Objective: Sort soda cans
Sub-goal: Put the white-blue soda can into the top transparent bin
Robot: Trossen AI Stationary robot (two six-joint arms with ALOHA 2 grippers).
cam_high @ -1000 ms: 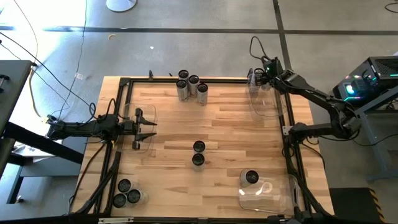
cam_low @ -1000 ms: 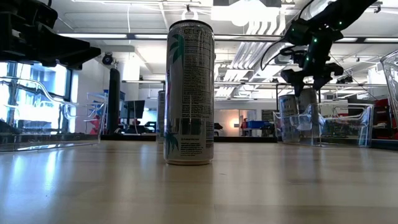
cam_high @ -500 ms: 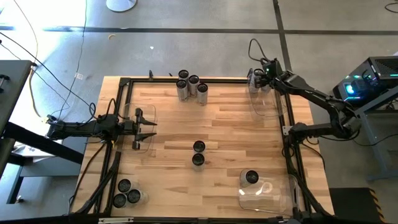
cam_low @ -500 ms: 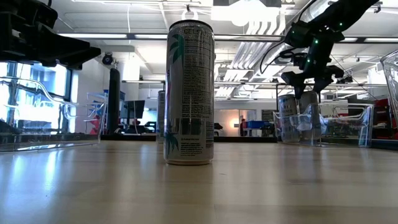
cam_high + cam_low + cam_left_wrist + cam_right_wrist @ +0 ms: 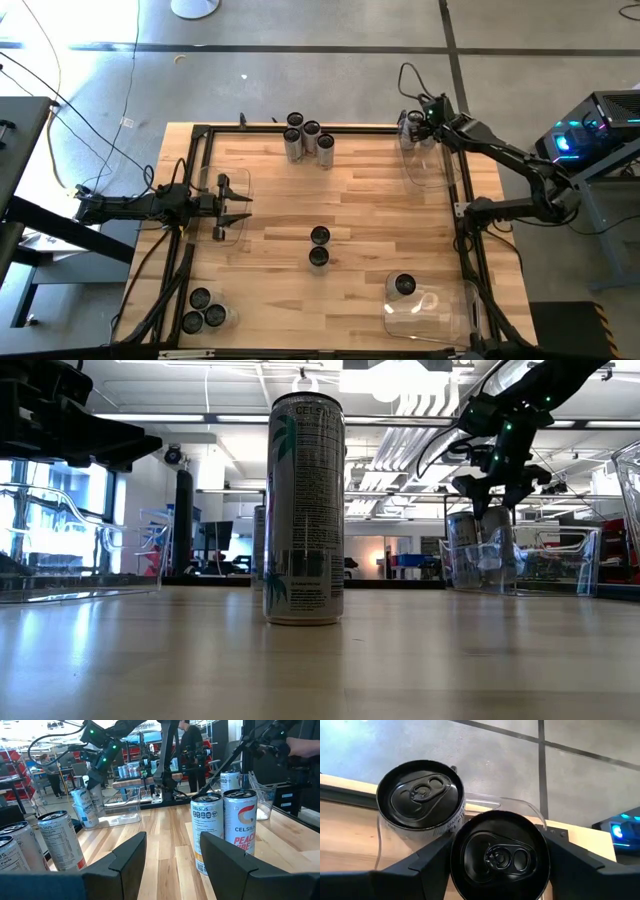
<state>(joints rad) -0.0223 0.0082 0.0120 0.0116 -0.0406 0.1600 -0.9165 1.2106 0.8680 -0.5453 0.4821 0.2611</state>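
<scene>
Several soda cans stand on the wooden table: a cluster [image 5: 308, 140] at the far edge, two [image 5: 319, 246] in the middle, three [image 5: 205, 312] at the near left, and one [image 5: 404, 286] in the near right clear bin. My right gripper [image 5: 497, 865] reaches into the far right clear bin [image 5: 432, 165] and is part open around one can [image 5: 497, 852] next to a second can [image 5: 420, 795]. My left gripper [image 5: 224, 208] waits open and level over a clear bin [image 5: 240, 215] at the table's left edge, holding nothing. My right gripper has the can between its two fingers, on opposite sides just under the top rim [image 5: 454, 851]. The fingers [image 5: 432, 862] come from above, slanting down. The can [image 5: 497, 545] stays upright inside the bin; whether its base rests on the bin floor cannot be told.
A black metal frame [image 5: 470, 230] runs round the table's edges. In the left wrist view two cans [image 5: 225, 827] stand ahead of the left fingers and more cans [image 5: 55, 840] to one side. People show in the room beyond the table.
</scene>
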